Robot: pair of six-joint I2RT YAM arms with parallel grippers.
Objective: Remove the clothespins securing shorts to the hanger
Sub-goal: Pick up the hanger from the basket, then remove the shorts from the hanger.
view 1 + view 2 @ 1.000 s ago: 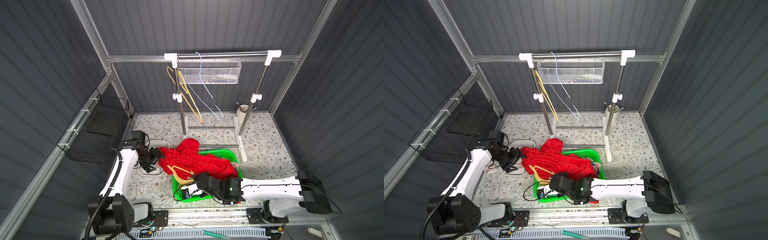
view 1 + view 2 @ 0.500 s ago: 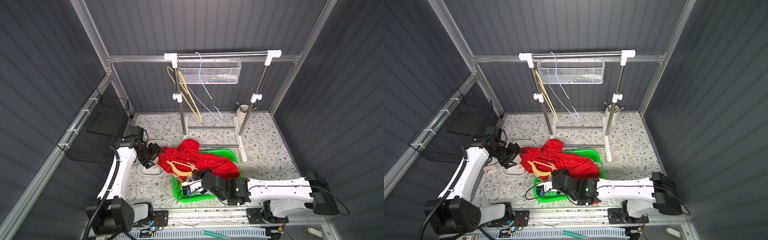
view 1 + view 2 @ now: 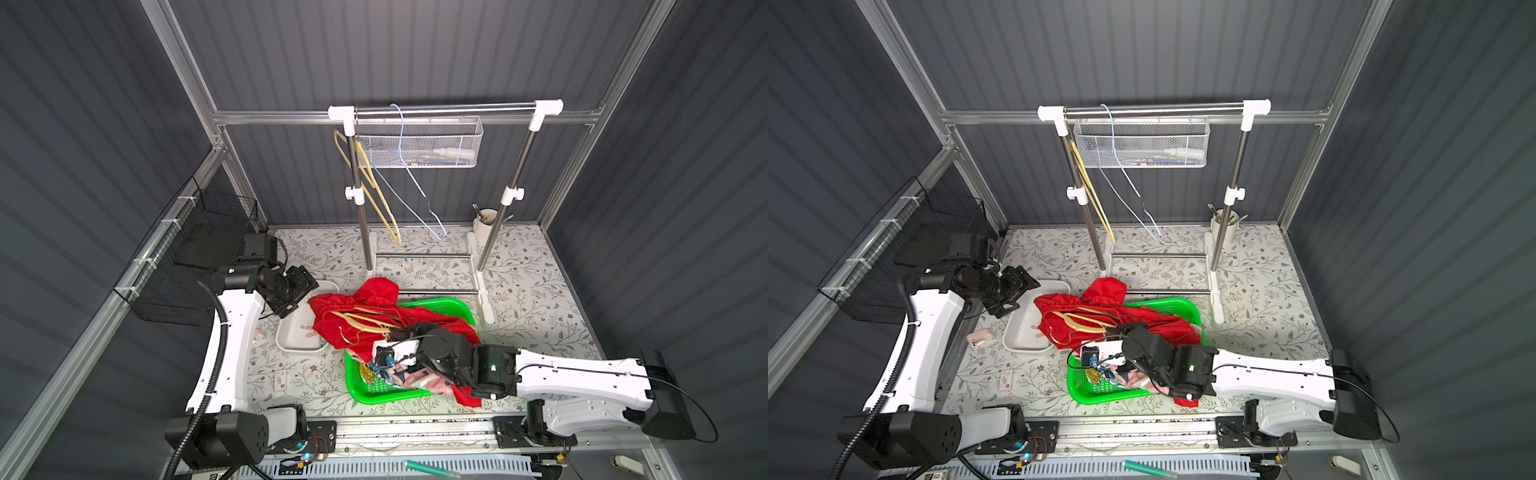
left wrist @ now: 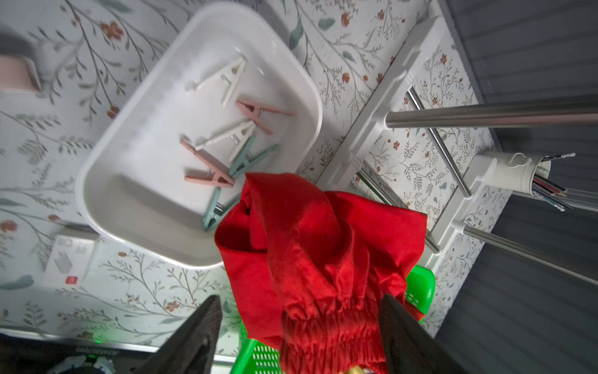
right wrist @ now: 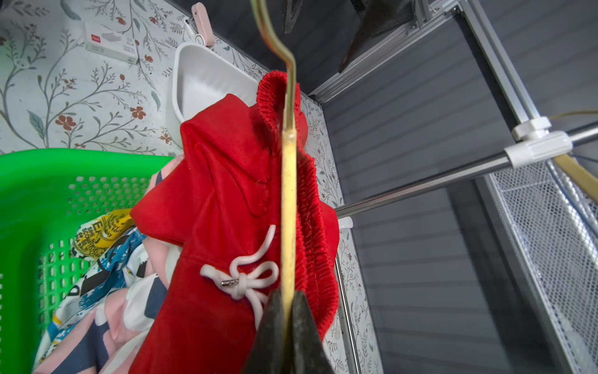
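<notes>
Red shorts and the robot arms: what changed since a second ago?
The right end effector closed on the gold hanger of the red shorts. The left end effector, open, pulled back from them. The green basket and the white tray of clothespins stayed put.

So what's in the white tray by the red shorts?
Six plastic clothespins: two white, two pink, two mint green. The red elastic-waist shorts hide one corner of the white tray, half covering one green pin; anything beneath is unseen.
</notes>
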